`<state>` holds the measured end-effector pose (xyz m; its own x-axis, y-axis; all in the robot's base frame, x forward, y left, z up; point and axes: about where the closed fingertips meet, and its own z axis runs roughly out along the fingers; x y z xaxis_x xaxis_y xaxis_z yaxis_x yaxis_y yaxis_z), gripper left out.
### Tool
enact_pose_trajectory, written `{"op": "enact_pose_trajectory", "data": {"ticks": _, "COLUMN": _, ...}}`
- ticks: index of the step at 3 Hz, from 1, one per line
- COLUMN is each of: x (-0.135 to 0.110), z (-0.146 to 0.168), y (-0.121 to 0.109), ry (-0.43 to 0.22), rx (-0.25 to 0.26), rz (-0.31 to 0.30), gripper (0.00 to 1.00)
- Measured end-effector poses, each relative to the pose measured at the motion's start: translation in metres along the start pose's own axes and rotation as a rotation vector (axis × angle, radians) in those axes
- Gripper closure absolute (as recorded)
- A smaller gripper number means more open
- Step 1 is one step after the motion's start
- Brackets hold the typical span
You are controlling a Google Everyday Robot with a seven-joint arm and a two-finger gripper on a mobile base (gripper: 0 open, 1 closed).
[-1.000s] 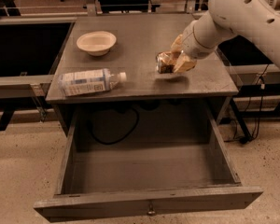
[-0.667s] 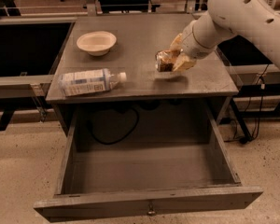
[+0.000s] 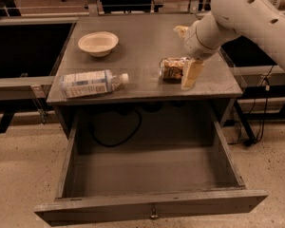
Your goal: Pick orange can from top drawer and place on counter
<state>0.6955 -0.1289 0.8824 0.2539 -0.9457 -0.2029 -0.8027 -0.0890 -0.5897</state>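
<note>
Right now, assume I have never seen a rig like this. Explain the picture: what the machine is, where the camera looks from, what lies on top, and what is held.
The white limb at upper right is a robot arm. Its tool ends in two pale fingers. It hangs over the right side of the grey counter, spread open and holding nothing. The single camera looks down from the front, over the pulled-out top drawer. On the counter the orange can rests right beside the tool's nearer finger. A clear bottle lies on its side at the left, with a pale bowl behind it.
</note>
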Motion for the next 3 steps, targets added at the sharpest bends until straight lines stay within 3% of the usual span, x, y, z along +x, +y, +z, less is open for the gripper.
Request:
{"op": "enact_pose_trajectory", "data": {"ticks": 1, "x": -0.001, "z": -0.001, "y": 0.000, "ry": 0.000, "rx": -0.031, "rz": -0.006, "gripper": 0.00}}
{"op": "enact_pose_trajectory", "data": {"ticks": 2, "x": 0.003, "z": -0.020, "y": -0.009, "ry": -0.011, "rx": -0.039, "rz": 0.033, "gripper": 0.00}}
{"op": "enact_pose_trajectory", "data": {"ticks": 3, "x": 0.013, "z": -0.044, "y": -0.016, "ry": 0.019, "rx": -0.039, "rz": 0.079, "gripper": 0.00}}
